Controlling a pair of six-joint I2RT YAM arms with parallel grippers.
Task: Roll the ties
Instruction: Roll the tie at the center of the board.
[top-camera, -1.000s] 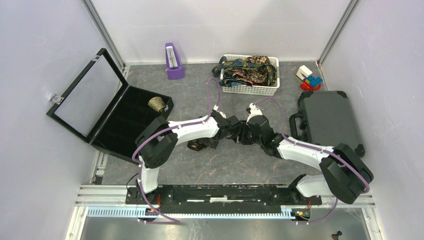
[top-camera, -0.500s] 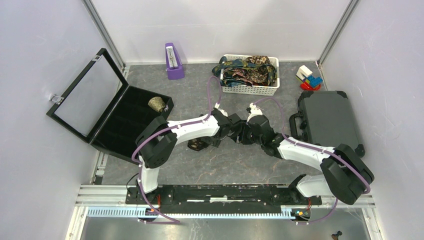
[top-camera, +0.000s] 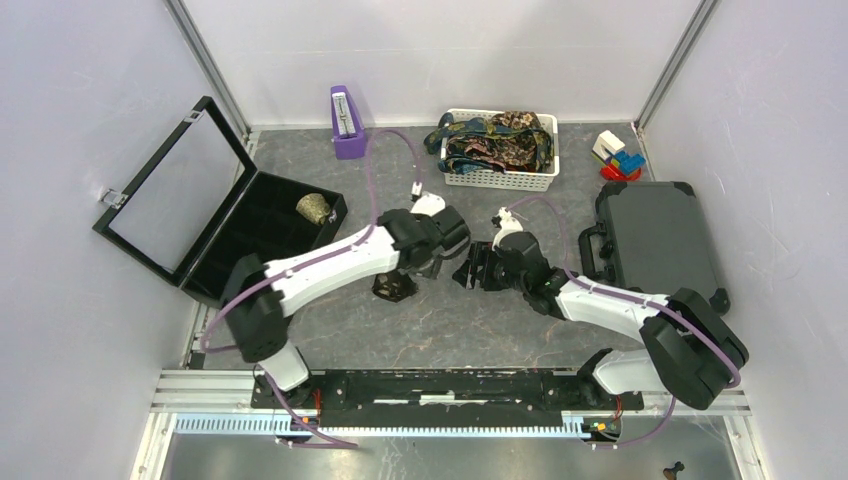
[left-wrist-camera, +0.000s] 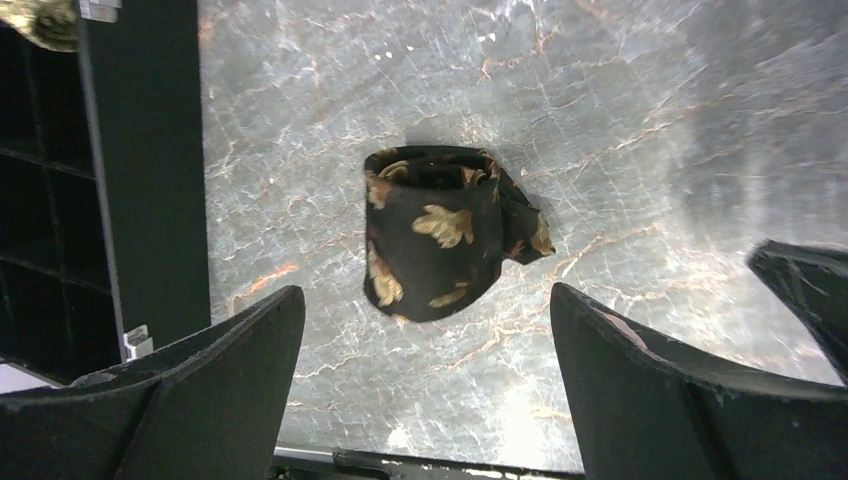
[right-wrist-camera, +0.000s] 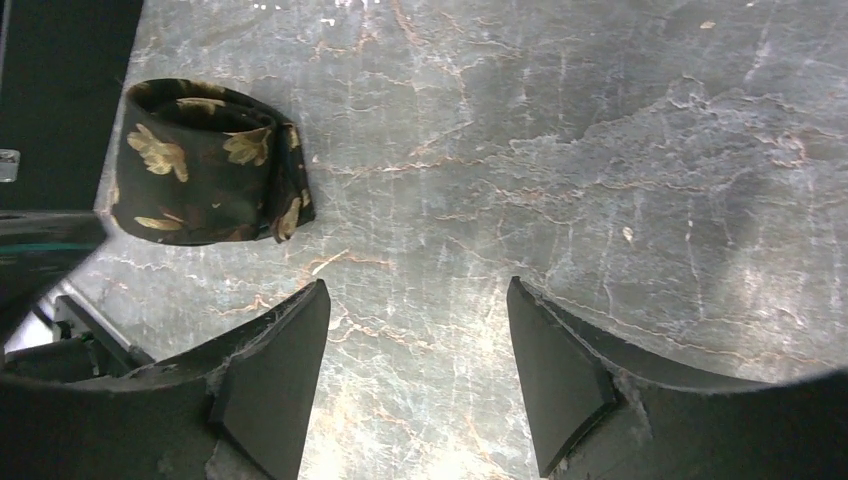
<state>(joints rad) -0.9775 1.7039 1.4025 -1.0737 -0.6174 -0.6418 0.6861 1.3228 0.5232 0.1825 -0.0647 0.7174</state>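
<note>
While both arms are reaching over the grey marbled table (top-camera: 450, 335), the left gripper (left-wrist-camera: 428, 295) is hanging with its jaws spread wide and gripping nothing. A rolled dark brown tie (left-wrist-camera: 440, 230) with a gold leaf print is lying on the table at 12 o'clock from those jaws, centred on the gap between them and touching neither. The right gripper (right-wrist-camera: 416, 285) is likewise holding its jaws apart and empty. From it, the same roll is sitting at 10 o'clock, well apart from the nearer finger.

Two cases are sitting on the table: one open black display case (top-camera: 255, 235) at 9 o'clock and one closed grey hard case (top-camera: 655, 240) at 3 o'clock. One white basket (top-camera: 500, 180) is standing at 12 o'clock, holding a tangled heap of loose ties (top-camera: 495, 140) whose number I cannot tell. One purple metronome (top-camera: 347, 125) is standing at 11 o'clock, and one cluster of toy blocks (top-camera: 618, 158) is sitting at 1 o'clock. Two rolled ties are showing: the one on the table near its middle, and a paler second roll (top-camera: 313, 208) sitting in a compartment of the black display case.
</note>
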